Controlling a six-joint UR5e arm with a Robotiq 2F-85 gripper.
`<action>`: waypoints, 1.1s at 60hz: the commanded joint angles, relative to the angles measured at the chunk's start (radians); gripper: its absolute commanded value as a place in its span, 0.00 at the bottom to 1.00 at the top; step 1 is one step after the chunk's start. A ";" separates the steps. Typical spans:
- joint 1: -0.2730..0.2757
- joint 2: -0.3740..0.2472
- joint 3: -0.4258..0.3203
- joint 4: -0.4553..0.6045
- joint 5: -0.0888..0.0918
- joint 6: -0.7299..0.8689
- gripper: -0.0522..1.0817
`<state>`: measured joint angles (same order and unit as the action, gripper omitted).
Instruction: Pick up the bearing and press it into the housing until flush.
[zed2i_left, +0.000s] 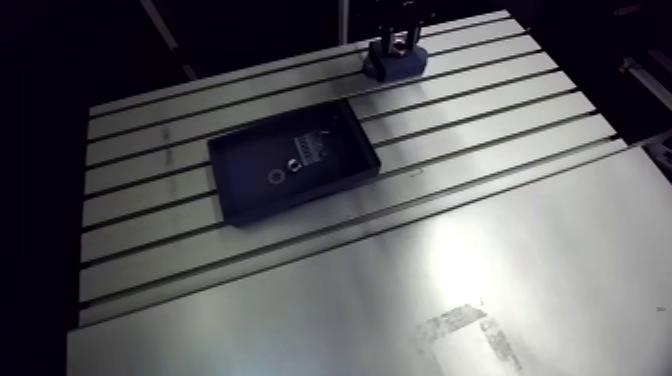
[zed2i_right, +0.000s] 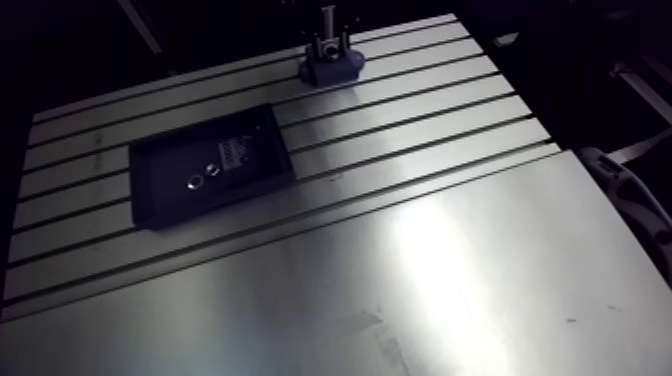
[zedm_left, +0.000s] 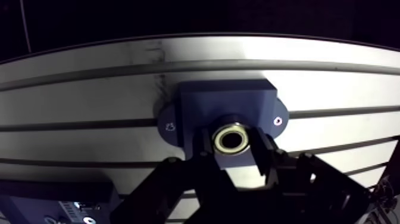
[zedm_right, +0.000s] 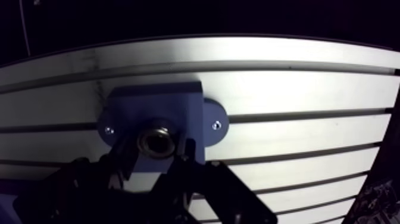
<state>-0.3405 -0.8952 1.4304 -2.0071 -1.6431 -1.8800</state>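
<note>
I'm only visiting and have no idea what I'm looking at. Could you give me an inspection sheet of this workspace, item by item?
Surface: slotted aluminium table, with a scuffed patch on its plain part.
Job's things: blue housing at the table's far edge; bearing at its bore, cannot tell whether flush.
Clutter: black tray holding two small rings and a pale piece too small to identify.
Grippers: gripper over the housing, fingers closed on the bearing.
Cables: some wiring seen past the table's edge.
Surroundings: dark, with metal bars seen beyond the table.
</note>
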 joint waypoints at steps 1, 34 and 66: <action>0.000 0.002 0.000 0.000 -0.001 0.000 0.55; 0.001 0.000 0.003 0.000 -0.001 0.000 0.54; 0.001 -0.025 -0.009 0.009 0.001 0.002 0.05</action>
<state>-0.3397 -0.9083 1.4281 -2.0048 -1.6434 -1.8788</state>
